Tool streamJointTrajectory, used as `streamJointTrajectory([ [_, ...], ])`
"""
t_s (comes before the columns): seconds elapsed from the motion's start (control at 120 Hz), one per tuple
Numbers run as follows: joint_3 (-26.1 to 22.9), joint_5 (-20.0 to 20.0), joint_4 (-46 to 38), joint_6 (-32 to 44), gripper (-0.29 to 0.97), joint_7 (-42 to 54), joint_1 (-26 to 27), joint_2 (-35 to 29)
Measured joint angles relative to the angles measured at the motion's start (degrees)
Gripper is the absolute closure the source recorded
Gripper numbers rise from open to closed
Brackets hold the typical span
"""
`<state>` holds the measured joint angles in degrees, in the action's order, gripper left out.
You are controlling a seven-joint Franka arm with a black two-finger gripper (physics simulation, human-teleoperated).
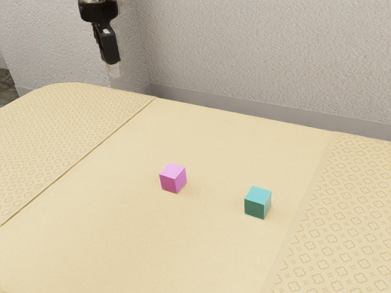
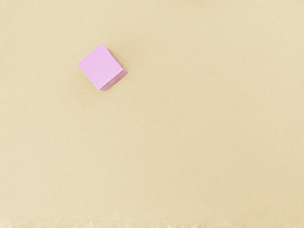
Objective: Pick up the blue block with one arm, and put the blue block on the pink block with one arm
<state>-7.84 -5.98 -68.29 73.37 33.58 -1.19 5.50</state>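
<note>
Two blocks stand on the tan table [image 1: 201, 131], well apart from each other. The blue block [image 1: 258, 202], teal-tinted in this render, sits at roughly four o'clock from the pink block [image 1: 173, 177] in the exterior view. It lies flat on the plain centre strip with nothing touching it. The gripper [image 1: 112, 68] hangs high over the table's far side, at about eleven o'clock from the pink block and well apart from both blocks. It carries nothing. Whether it is open or closed cannot be told from this side-on angle. The wrist view has the pink block [image 2: 101, 67] below the hand, turned corner-on to the camera.

Assessment: the pick has not begun, and the step in hand is the approach to the blue block.

Recommendations:
- Travel toward four o'clock at height, passing clear of the pink block so it is not nudged.
- Centre over the blue block before any descent.
- Turn the hand so its closing line runs square to two opposite faces, not corners.
- Descend straight, grip at mid-height and lift vertically.

Risk: a skewed closure would likely spin or push the block.
</note>
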Motion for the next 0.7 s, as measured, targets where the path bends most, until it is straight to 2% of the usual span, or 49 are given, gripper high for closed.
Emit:
streamJointTrajectory([
  [0.208,-0.1,-0.6,-0.6,-0.4,0.0,2.2,-0.7,0.3],
  [0.317,-1.0,0.3,-10.3,-0.1,0.0,3.7,0.0,-5.7],
  [0.425,-1.3,2.4,-22.0,3.8,0.0,9.3,1.9,-10.1],
  [0.542,-2.5,3.8,-24.8,6.8,0.0,16.0,2.3,-10.0],
  [0.7,-3.7,6.0,-26.0,10.8,0.0,24.2,4.1,-6.2],
])
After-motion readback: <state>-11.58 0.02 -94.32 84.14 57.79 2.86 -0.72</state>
